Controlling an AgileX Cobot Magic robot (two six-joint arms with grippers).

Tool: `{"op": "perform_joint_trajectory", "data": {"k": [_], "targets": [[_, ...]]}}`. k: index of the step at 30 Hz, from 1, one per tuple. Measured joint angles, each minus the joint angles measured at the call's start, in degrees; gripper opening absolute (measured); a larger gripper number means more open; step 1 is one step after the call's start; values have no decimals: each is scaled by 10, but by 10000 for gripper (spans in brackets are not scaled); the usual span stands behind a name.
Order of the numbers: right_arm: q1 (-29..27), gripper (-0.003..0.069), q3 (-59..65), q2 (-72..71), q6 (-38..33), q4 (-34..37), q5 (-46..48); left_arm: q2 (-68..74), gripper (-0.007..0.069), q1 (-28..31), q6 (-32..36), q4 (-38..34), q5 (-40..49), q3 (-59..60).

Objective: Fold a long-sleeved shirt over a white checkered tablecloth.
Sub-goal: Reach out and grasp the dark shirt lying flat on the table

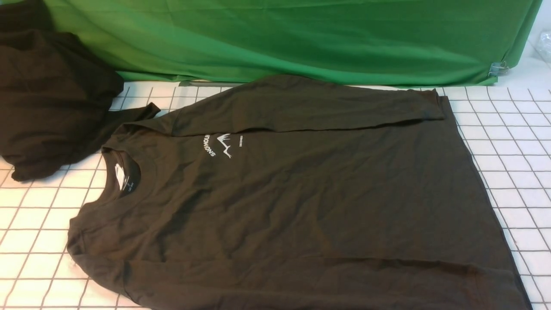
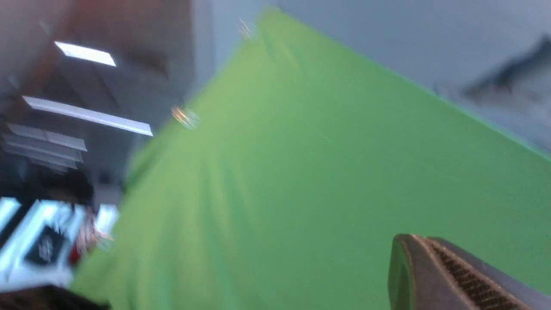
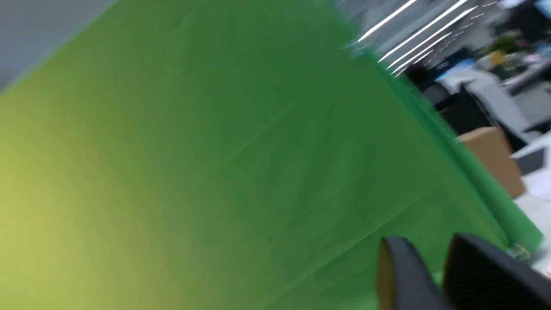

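Observation:
The long-sleeved shirt (image 1: 301, 198), dark brown-black, lies spread flat on the white checkered tablecloth (image 1: 508, 142) with its collar and white neck label (image 1: 120, 174) to the left. Its white chest logo (image 1: 224, 145) faces up. The far sleeve is folded across the body along the shirt's back edge. Neither gripper shows in the front view. In the blurred left wrist view my left gripper (image 2: 411, 237) is shut with nothing in it, up in the air facing the green backdrop. My right gripper (image 3: 430, 241) is open by a narrow gap and empty, and also faces the backdrop.
A shapeless heap of black cloth (image 1: 47, 99) lies at the back left, touching the shirt's shoulder area. The green backdrop cloth (image 1: 301, 38) hangs along the back edge, held by a metal clip (image 1: 498, 69) at the right. An office room shows beyond the backdrop in both wrist views.

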Motion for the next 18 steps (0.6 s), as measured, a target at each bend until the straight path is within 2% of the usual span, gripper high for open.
{"op": "perform_joint_trajectory", "data": {"k": [2, 3, 4, 5, 6, 7, 8, 10, 12, 13, 18], "targets": [[25, 36, -93, 42, -20, -35, 88, 54, 6, 0, 2, 12, 115, -79], [28, 29, -102, 47, -24, -35, 101, 68, 6, 0, 2, 12, 141, -87], [51, 17, -168, 92, -64, -51, 185, 112, 6, 0, 3, 16, 218, -141], [76, 12, -232, 143, -111, -58, 251, 166, 6, 0, 8, 18, 310, -183], [80, 10, -241, 150, -118, -58, 262, 182, 6, 0, 13, 18, 336, -195], [109, 10, -300, 211, -162, -64, 357, 237, 6, 0, 32, 19, 428, -240], [116, 10, -317, 226, -173, -64, 381, 252, 6, 0, 39, 19, 454, -250], [153, 8, -400, 310, -220, -65, 512, 335, 6, 0, 73, 19, 578, -287], [172, 6, -438, 360, -241, -65, 585, 383, 6, 0, 97, 18, 659, -303], [192, 3, -473, 419, -271, -65, 658, 438, 6, 0, 118, 12, 715, -308], [202, 0, -501, 534, -326, -65, 743, 520, 4, 0, 163, 6, 773, -310]]}}
